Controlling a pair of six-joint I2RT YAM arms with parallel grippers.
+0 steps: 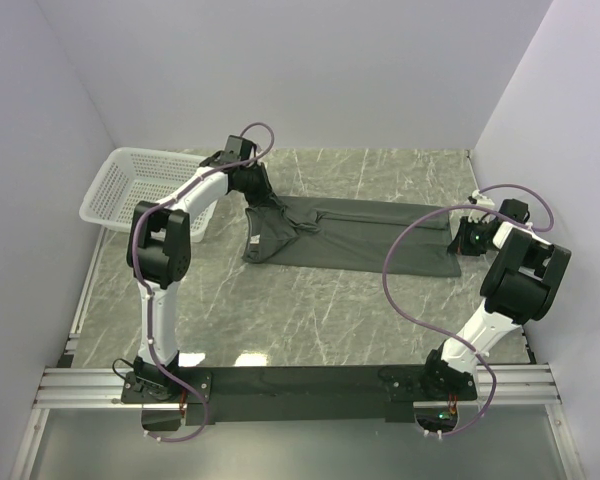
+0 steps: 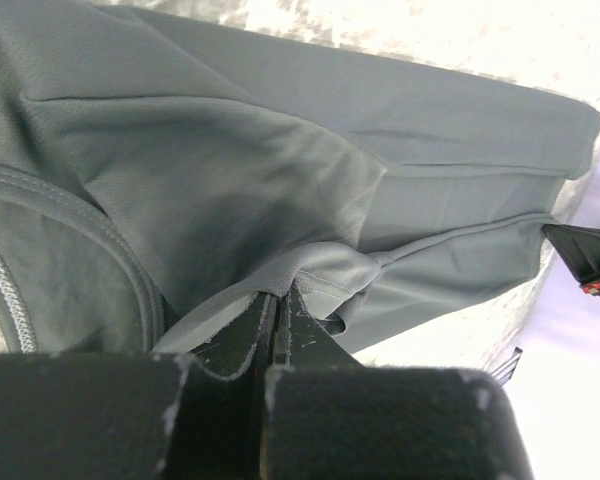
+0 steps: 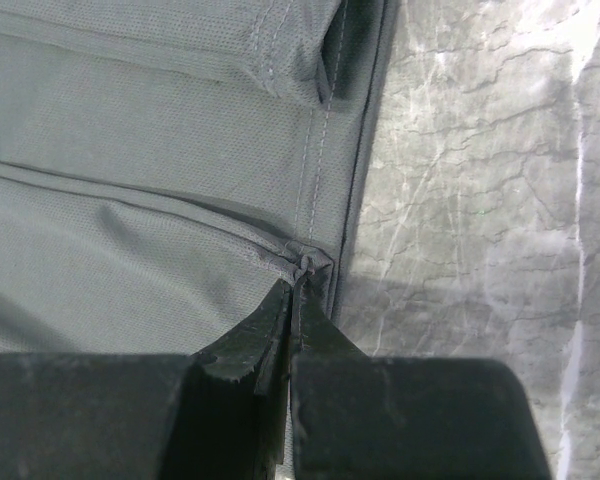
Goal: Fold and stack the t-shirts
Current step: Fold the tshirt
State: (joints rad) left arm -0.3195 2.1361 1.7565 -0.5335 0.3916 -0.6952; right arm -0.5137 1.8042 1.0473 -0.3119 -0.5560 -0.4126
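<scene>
Marble tabletop (image 1: 310, 310) holds the t-shirt (image 1: 370, 235) mid-fold, left claw (image 2: 277, 300) and right claw (image 3: 296, 280) each clamped on fabric at their tips; next I'd lay the held fabric down and open both.

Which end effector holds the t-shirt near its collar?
The left end effector, on the basket side: it grips the t-shirt beside the collar. The right end effector pinches the hem corner at the opposite end.

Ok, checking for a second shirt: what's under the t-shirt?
Only the marbled table shows around the t-shirt; anything beneath its layers is hidden.
</scene>
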